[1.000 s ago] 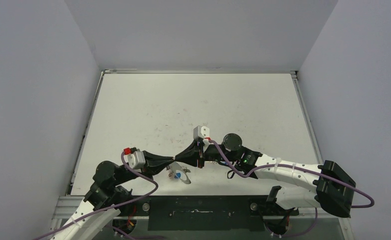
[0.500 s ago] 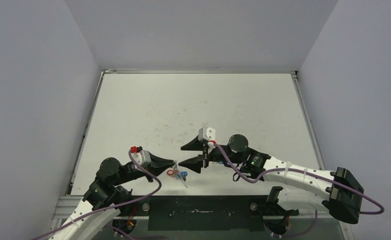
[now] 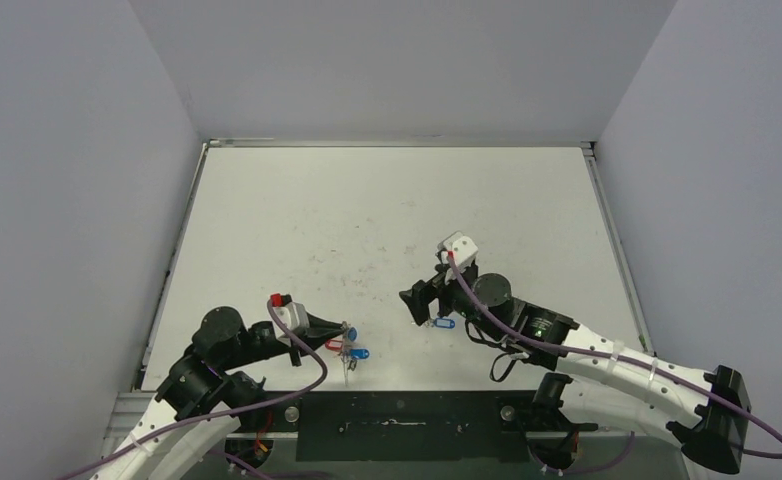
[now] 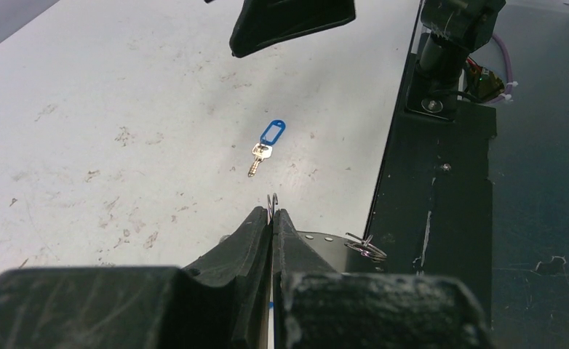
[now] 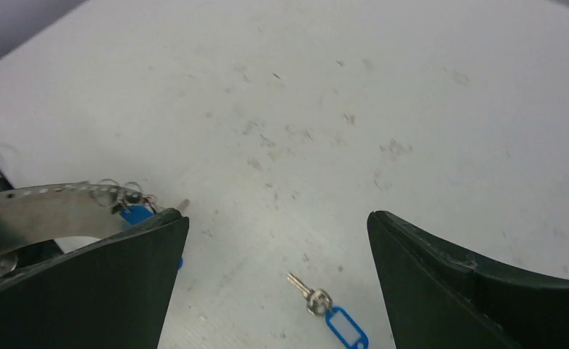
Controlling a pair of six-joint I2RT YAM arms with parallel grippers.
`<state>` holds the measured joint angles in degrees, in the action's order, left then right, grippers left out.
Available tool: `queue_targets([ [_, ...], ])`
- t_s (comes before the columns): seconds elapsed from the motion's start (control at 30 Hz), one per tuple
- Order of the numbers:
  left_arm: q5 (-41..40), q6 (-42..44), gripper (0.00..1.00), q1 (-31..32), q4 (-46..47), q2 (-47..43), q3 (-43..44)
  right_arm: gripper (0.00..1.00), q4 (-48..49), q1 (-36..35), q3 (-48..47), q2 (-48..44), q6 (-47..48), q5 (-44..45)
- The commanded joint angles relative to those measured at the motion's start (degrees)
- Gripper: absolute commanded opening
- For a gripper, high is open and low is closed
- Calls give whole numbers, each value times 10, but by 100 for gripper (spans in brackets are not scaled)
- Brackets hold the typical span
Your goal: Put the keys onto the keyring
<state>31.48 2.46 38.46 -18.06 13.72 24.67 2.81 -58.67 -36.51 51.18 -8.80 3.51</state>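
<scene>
Near the front edge of the worktop (image 3: 387,200): one blue-tagged key (image 3: 443,322) lies loose, right pincer (image 3: 422,303) wide open high above it.
My left pincer (image 4: 272,218) is clamped on the keyring (image 4: 271,203); a red tag (image 3: 335,345) and a blue tag (image 3: 360,353) hang off it. I'd drop straight down and pinch the loose key's tag, leaving its head free for threading.

place: robot lab cell | evidence: plain grey walls (image 3: 67,200) boxing scuffed white table (image 3: 387,200)

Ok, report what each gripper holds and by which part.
Left gripper: the keyring, pinched by its thin wire rim. Right gripper: open, holding nothing.
</scene>
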Motion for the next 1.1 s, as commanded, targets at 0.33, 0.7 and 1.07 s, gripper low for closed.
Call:
queue_targets([
  [0.33, 0, 33, 0, -1, 1, 11, 30, 92, -241, 57, -24, 106, -106, 65],
  [0.7, -2, 27, 0, -1, 0, 8, 24, 62, -258, 63, -97, 289, -49, 44],
  [1.07, -7, 28, 0, -1, -3, 10, 23, 45, -240, 65, -103, 333, -28, 4],
])
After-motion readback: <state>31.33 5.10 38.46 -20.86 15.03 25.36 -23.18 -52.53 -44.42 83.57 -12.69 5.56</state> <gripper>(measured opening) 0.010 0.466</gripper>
